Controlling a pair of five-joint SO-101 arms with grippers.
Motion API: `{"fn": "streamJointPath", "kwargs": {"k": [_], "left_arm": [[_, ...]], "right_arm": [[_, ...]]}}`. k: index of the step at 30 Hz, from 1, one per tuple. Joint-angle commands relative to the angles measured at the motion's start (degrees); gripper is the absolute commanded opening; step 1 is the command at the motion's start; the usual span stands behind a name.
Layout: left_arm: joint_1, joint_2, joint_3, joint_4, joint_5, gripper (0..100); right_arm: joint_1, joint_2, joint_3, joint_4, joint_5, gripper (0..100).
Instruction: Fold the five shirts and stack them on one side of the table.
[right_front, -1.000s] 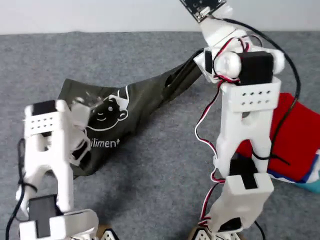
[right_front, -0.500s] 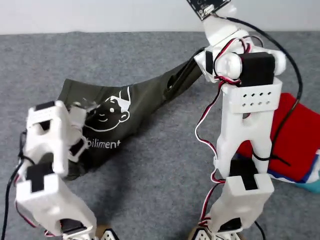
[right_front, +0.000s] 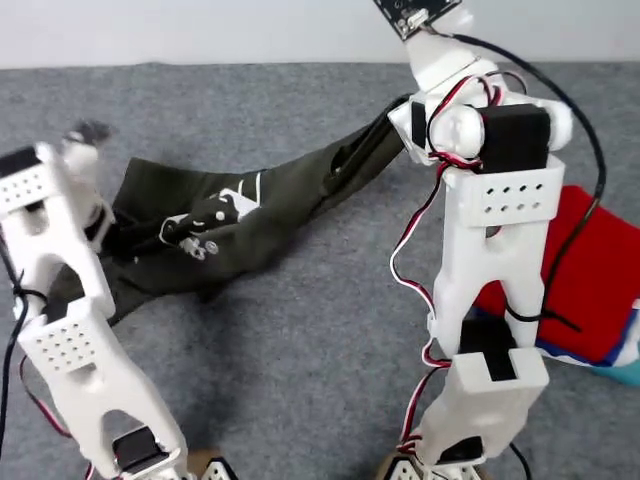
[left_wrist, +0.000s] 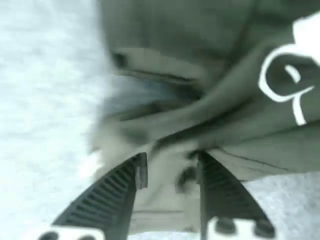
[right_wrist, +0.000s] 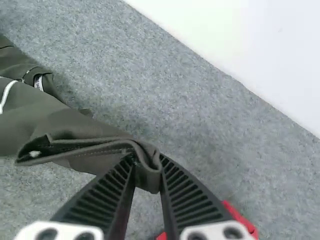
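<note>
A dark olive shirt (right_front: 270, 215) with a white cartoon print hangs stretched and bunched between both grippers over the grey table. At the table's left, my left gripper (right_front: 103, 228) is part open on one end of it. In the left wrist view the fabric (left_wrist: 220, 100) is between that gripper's fingers. At the back middle, my right gripper (right_front: 396, 128) is shut on the other end. The right wrist view has this gripper (right_wrist: 147, 175) clamped over a folded edge of the shirt (right_wrist: 65, 135).
A folded red shirt (right_front: 600, 270) lies at the right edge, partly behind the right arm, with a teal and blue piece (right_front: 622, 368) under it. Its red corner (right_wrist: 240, 220) also appears by the right gripper. Bare grey table (right_front: 300, 380) spans the front middle. A white wall runs behind.
The left arm swung left and back, dragging its end of the shirt along. The shirt has gone from spread flat to a bunched, folded-over strip. The right arm has kept still.
</note>
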Motion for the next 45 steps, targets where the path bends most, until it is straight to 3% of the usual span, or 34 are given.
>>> {"fn": "streamJointPath", "kwargs": {"k": [1,7,16,23,30,45], "left_arm": [[-0.3,-2.5,-8.1,2.5,1.9,17],[1.9,-15.1,1.6,2.5,1.3,17],[12.3,-41.4,36.6,2.4,-4.1,17],[17.6,-43.3,52.4,-5.5,-4.1,19],[21.6,-33.0,54.3,-13.2,-3.0,22],[22.0,-16.1,40.4,-20.7,4.2,22]], "right_arm": [[0.0,-4.0,-0.4,2.2,-2.0,1.0],[-0.1,-4.1,-0.5,2.1,-2.1,1.0],[-0.1,-4.1,-0.4,2.1,-3.3,1.0],[-0.1,-3.6,-0.3,2.1,-4.3,1.0],[-0.1,-3.6,-0.2,2.2,-4.2,1.0],[0.1,-3.6,-0.2,2.2,-4.2,1.0]]}}
